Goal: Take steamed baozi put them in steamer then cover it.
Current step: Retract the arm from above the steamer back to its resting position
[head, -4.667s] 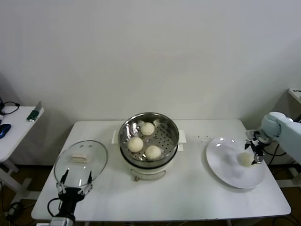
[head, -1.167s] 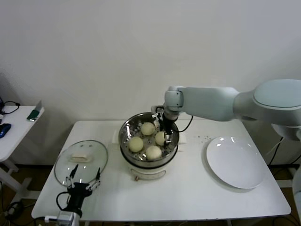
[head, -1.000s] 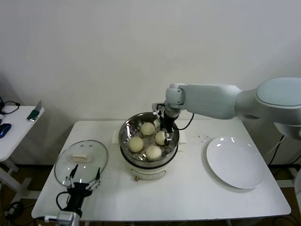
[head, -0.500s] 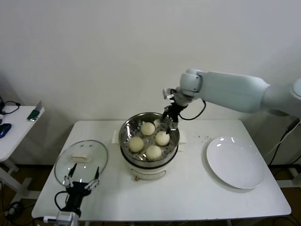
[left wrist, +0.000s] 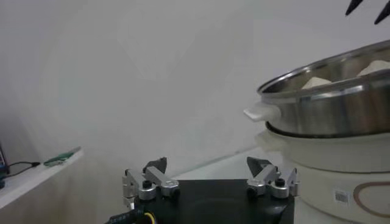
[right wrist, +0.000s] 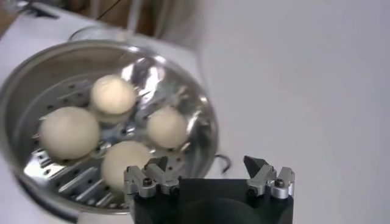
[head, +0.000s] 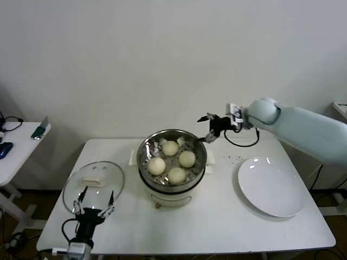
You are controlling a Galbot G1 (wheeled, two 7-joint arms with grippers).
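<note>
Baozi (head: pixel 172 161), all four, sitting in steamer (head: pixel 198 168). Right claw (head: pixel 207 128) hovering open, empty, beside rim. Left claw (head: pixel 93 206) waiting open near lid (head: pixel 73 190); risk: glass slipping off-centre during lift.

Four steamed baozi (head: pixel 187 158) are sitting in the steamer (head: pixel 172 180) at the middle of the desk (head: pixel 217 227). The cover (head: pixel 93 186) is lying to its left, a plate (head: pixel 271 187) to its right.
</note>
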